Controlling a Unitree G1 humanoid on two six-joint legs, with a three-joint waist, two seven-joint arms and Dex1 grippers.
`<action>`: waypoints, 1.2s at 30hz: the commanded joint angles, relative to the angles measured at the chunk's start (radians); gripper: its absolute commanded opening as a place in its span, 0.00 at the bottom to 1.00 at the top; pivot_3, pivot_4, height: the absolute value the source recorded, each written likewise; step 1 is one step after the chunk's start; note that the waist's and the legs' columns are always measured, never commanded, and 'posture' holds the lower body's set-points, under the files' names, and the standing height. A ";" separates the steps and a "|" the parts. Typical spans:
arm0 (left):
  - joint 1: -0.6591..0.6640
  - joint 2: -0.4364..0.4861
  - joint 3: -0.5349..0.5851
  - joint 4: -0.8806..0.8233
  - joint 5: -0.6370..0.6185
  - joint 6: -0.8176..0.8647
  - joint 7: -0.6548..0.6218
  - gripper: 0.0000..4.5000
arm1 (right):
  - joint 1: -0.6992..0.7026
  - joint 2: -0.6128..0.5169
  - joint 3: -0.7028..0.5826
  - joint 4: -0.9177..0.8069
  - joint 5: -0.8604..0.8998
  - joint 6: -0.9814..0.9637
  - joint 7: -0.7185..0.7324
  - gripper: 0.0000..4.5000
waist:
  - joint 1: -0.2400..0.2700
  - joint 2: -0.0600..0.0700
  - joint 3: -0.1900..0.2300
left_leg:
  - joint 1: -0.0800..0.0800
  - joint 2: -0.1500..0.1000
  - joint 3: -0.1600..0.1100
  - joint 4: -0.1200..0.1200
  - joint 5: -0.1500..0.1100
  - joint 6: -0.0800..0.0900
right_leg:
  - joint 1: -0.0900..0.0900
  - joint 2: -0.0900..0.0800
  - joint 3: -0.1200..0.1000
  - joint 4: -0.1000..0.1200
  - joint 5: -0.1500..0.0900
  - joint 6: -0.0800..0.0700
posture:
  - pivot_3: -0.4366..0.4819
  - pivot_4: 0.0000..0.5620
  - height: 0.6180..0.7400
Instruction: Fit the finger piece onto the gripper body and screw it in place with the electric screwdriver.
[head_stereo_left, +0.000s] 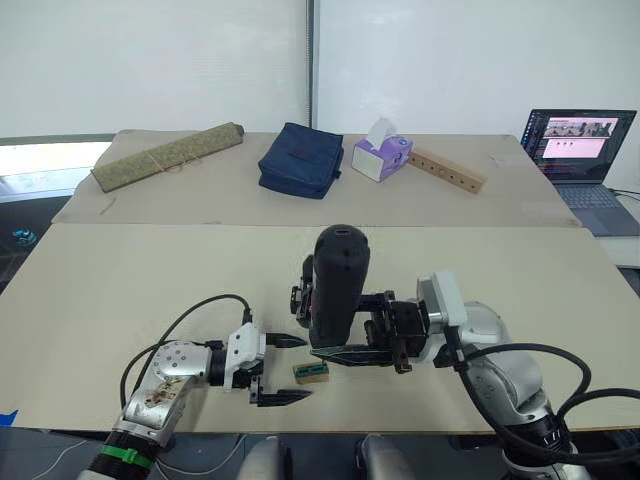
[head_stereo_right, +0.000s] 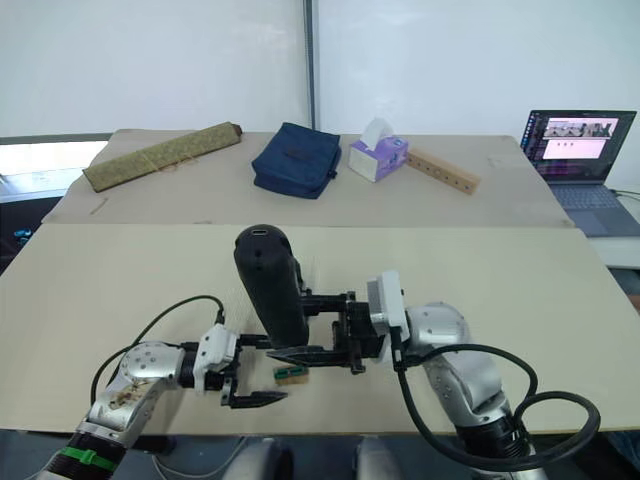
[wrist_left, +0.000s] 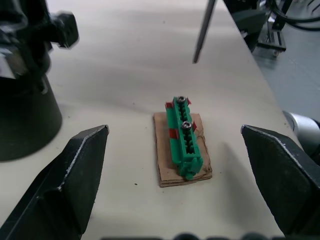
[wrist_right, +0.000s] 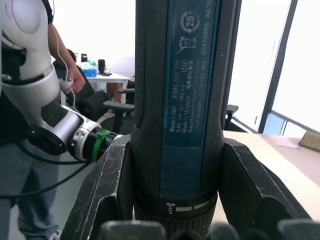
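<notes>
Centrally, a large tan table (head_stereo_left: 120, 300) is seen, with a second table pushed against its far edge. On the far table are laid a rolled olive mat (head_stereo_left: 165, 157) at the left, a dark blue bag (head_stereo_left: 300, 160), a purple tissue box (head_stereo_left: 381, 156), and a tan wooden bar with holes (head_stereo_left: 447, 170); an open laptop (head_stereo_left: 580, 150) is set at the far right.

Near the middle of the near table, the electric screwdriver (head_stereo_left: 338, 285) is held roughly upright by the right gripper (head_stereo_left: 360, 340), whose jaws are clamped on either side of the thick dark handle; in the right wrist view the printed label on the handle is flanked by both fingers (wrist_right: 107, 190). Its thin metal bit (wrist_left: 204, 31) is seen pointing down over the table in the left wrist view.

Just behind the screwdriver, the gripper body (head_stereo_left: 303, 295) is partly hidden.

To the left, the left gripper (head_stereo_left: 275, 370) is held low over the table with its jaws wide apart and nothing between them. Just right of it, a small green-and-brown block (wrist_left: 183, 142) is lying on the table, between the spread fingers in the left wrist view.

The finger piece cannot be made out.
</notes>
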 joint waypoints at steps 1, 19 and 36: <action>-0.001 0.007 -0.018 -0.037 0.019 0.012 0.014 1.00 | -0.021 0.004 -0.014 -0.040 0.032 -0.001 -0.011 0.43 | 0.000 0.000 0.000 | 0.000 0.000 0.000 0.000 0.000 0.000 | 0.000 0.000 0.000 0.000 0.000 0.000 | 0.48 0.27 1.00; 0.017 -0.006 -0.042 0.057 0.049 -0.075 0.033 1.00 | -0.043 0.011 0.005 0.041 -0.028 -0.044 0.031 0.43 | 0.001 0.001 -0.001 | 0.002 0.000 0.000 0.000 0.000 0.000 | 0.003 -0.001 0.000 0.000 0.000 0.000 | 0.48 0.27 1.00; 0.036 -0.010 -0.051 0.064 0.055 -0.093 0.045 1.00 | -0.046 0.029 0.015 0.055 -0.046 -0.037 0.030 0.43 | 0.001 0.003 -0.002 | 0.003 0.000 0.000 0.000 0.000 0.000 | 0.004 -0.001 0.000 0.000 0.000 0.000 | 0.48 0.27 1.00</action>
